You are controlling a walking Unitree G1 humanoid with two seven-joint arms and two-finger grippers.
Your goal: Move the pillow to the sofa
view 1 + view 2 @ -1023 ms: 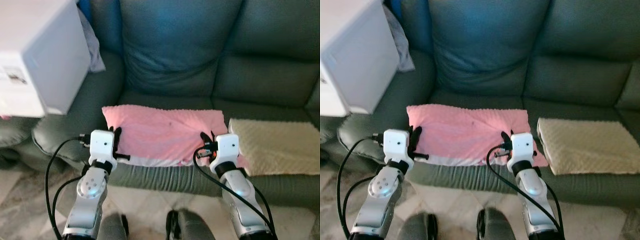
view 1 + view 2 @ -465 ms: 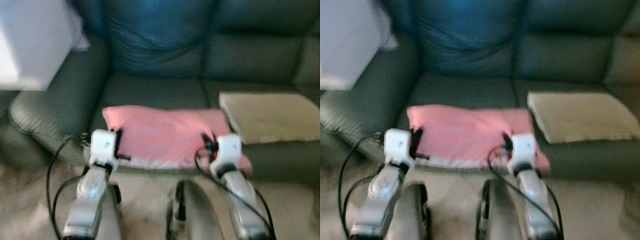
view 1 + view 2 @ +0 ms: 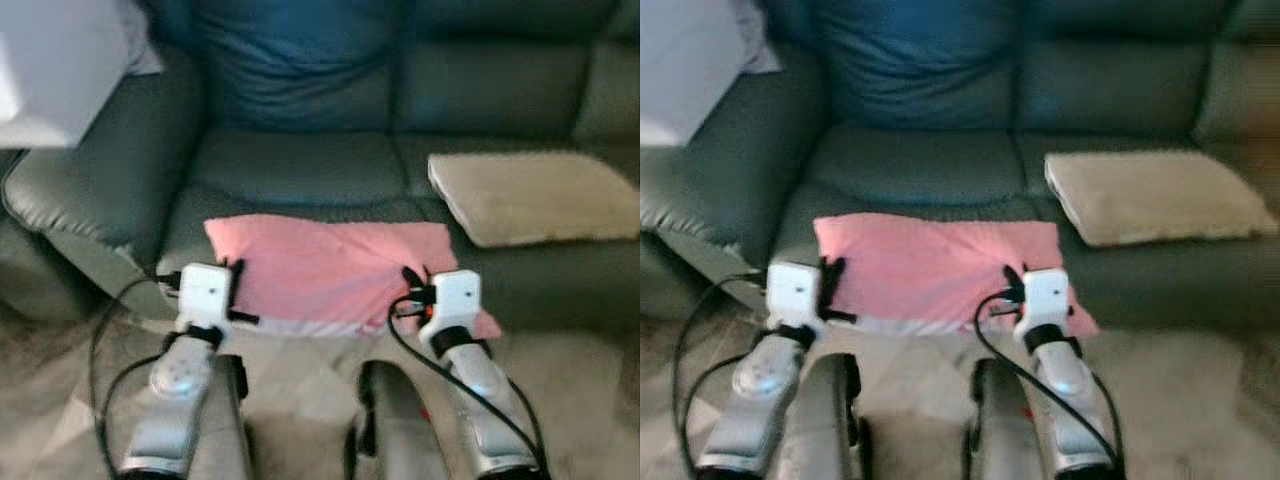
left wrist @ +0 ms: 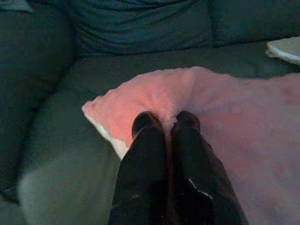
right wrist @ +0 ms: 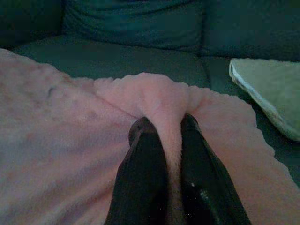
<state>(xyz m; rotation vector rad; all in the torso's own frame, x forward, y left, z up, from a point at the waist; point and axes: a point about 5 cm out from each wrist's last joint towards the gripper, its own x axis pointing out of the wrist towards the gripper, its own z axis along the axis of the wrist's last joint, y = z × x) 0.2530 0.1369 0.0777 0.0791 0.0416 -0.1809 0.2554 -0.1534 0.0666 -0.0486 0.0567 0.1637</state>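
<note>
Both pincers are gripping the pink pillow (image 3: 325, 270) at its near edge: the left pincer (image 4: 165, 123) is pinching a fold near the pillow's left corner, the right pincer (image 5: 164, 127) is squeezing a bunched ridge near its right corner. The pillow is hanging spread between them, its far part lying over the front of the dark sofa (image 3: 300, 170) seat. A beige cushion (image 3: 525, 195) is resting on the seat to the right.

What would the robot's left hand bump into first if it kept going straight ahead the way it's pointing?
Probably the sofa. The left hand is pinching the pink pillow near its corner, pointing across the seat toward the dark back cushion. Depth is hard to judge.
</note>
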